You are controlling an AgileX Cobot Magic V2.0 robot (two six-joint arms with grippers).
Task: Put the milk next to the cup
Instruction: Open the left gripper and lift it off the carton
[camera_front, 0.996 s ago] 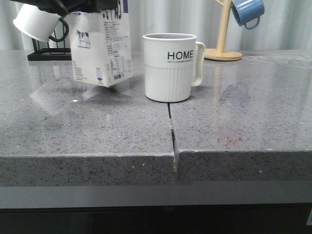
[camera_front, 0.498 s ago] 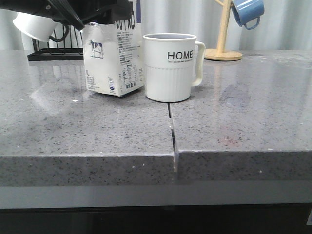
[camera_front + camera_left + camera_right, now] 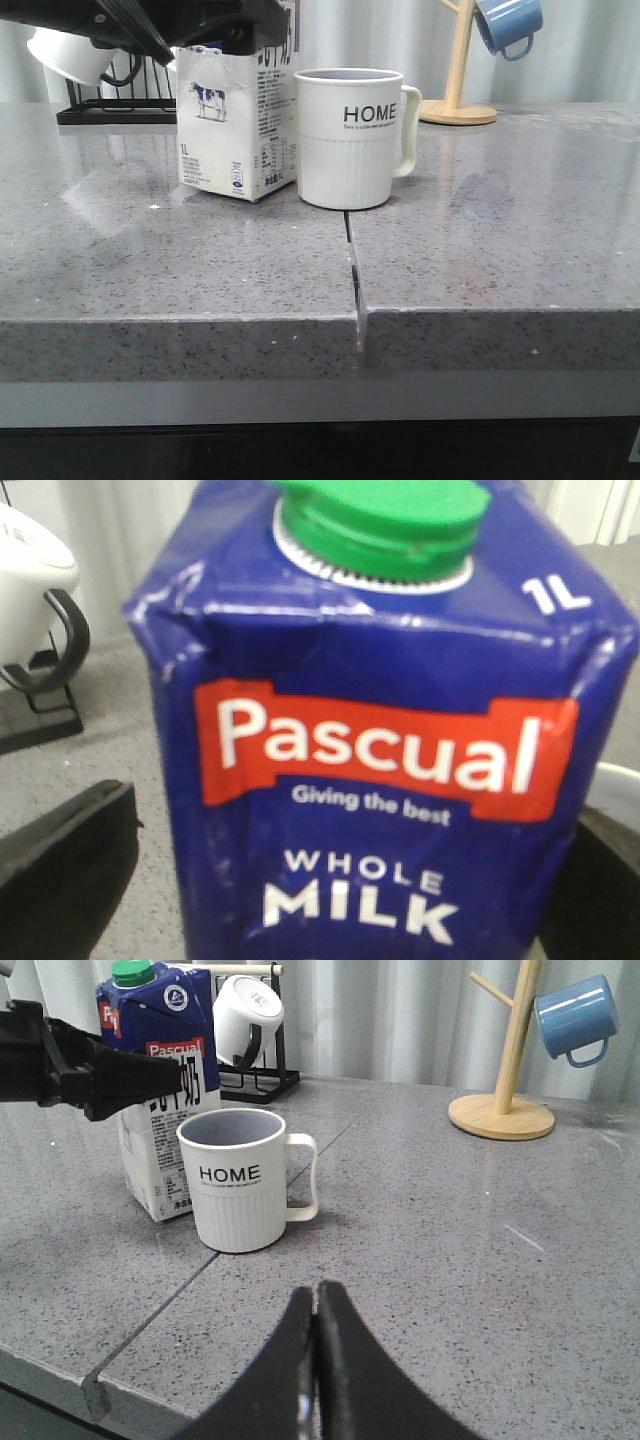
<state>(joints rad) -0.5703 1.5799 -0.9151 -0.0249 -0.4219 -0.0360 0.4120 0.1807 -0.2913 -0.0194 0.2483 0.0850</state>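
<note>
The milk (image 3: 235,130), a white carton with a dark blue top and a cow picture, stands upright on the grey counter, just left of the cup and almost touching it. The cup (image 3: 348,140) is a white ribbed mug lettered "HOME", handle to the right. My left gripper (image 3: 215,25) is open around the carton's top; in the left wrist view (image 3: 350,880) black fingers flank the blue "WHOLE MILK" face (image 3: 380,780). My right gripper (image 3: 318,1295) is shut and empty, high over the counter in front of the cup (image 3: 238,1185) and the milk (image 3: 150,1170).
A black rack (image 3: 100,105) with a white black-handled mug (image 3: 65,50) stands behind the milk at the far left. A wooden mug tree (image 3: 458,100) holding a blue mug (image 3: 508,25) stands at the far right. A seam (image 3: 352,270) runs from the cup to the front edge.
The milk came down and to the right from a tilted, raised position. It now stands upright on the counter beside the cup. The cup has not moved.
</note>
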